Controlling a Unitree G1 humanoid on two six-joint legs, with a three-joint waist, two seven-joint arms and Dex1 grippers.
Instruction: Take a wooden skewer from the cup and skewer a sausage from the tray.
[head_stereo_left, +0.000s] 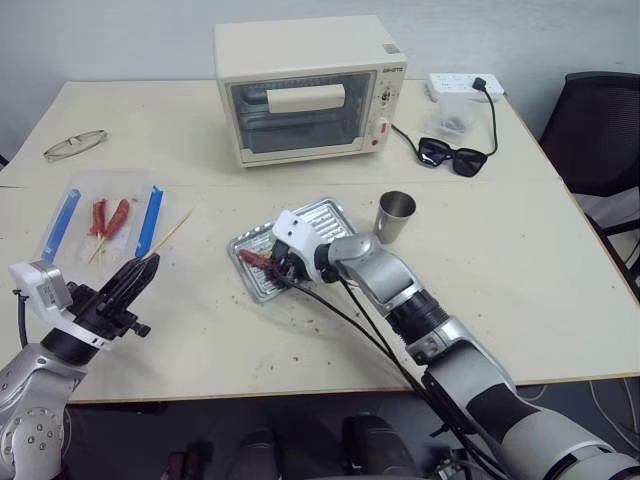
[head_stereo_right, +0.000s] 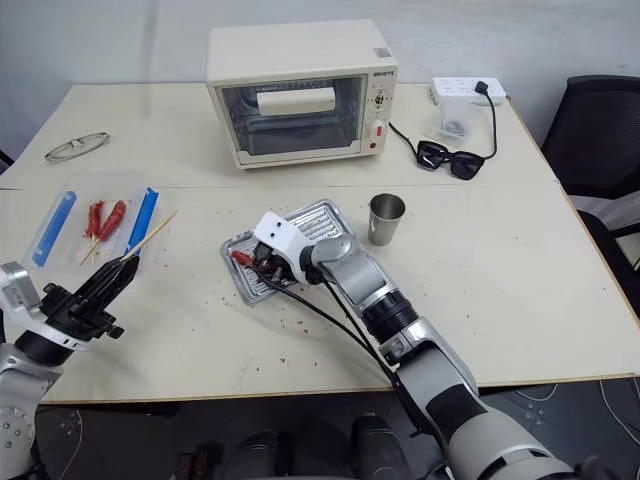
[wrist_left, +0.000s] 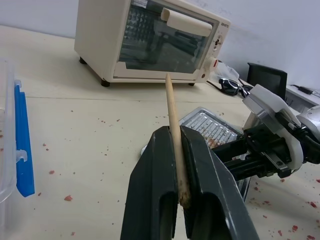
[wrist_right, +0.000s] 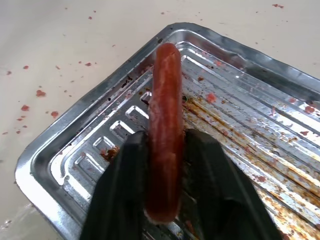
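My left gripper (head_stereo_left: 137, 274) hovers over the table's front left, shut on the wooden skewer (head_stereo_left: 172, 232). The thin pale skewer (wrist_left: 172, 110) juts forward from between its black fingers (wrist_left: 150, 170). Right of it, the ribbed silver tray (head_stereo_left: 328, 214) lies in the middle of the table with brown crumbs in it. My right gripper (head_stereo_left: 273, 263) reaches down into the tray's near left end. The small red sausage (wrist_right: 166, 115) is pinched between its two fingers (wrist_right: 125, 170), and its red end (head_stereo_left: 252, 258) sticks out toward the left. The shiny steel cup (head_stereo_left: 396, 217) stands just right of the tray.
A cream toaster oven (head_stereo_left: 310, 88) stands at the back. A clear blue-edged plastic box (head_stereo_left: 100, 218) with red sausages on sticks lies at the left. Glasses (head_stereo_left: 75, 143), sunglasses (head_stereo_left: 452, 155), a power strip (head_stereo_left: 462, 85) and a black chair (head_stereo_left: 600, 130) are further off. Red crumbs dot the table.
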